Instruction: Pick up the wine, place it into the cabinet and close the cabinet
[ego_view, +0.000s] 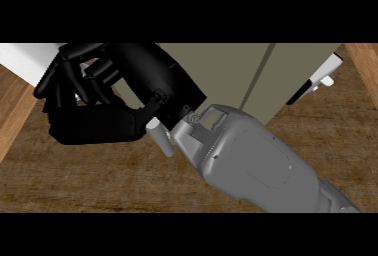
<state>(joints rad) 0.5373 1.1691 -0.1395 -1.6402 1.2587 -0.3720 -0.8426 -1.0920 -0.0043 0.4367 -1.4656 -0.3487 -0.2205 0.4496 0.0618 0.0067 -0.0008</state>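
Observation:
My right hand (96, 107) fills the upper left of the head view, close to the camera. Its grey forearm (251, 160) rises from the lower right. The black fingers (63, 75) are curled inward toward the thumb (92, 127), and nothing shows inside them. No wine bottle shows anywhere. Behind the hand stands the olive-grey cabinet (221, 70). A thin vertical seam (258, 80) runs between its two flat door panels. My left hand is out of the picture.
The wooden counter (111, 185) spreads below the hand and forearm. A white surface (26, 57) lies at the top left corner. A white and black fitting (319, 80) sticks out at the cabinet's right edge, beside a wooden strip (363, 65).

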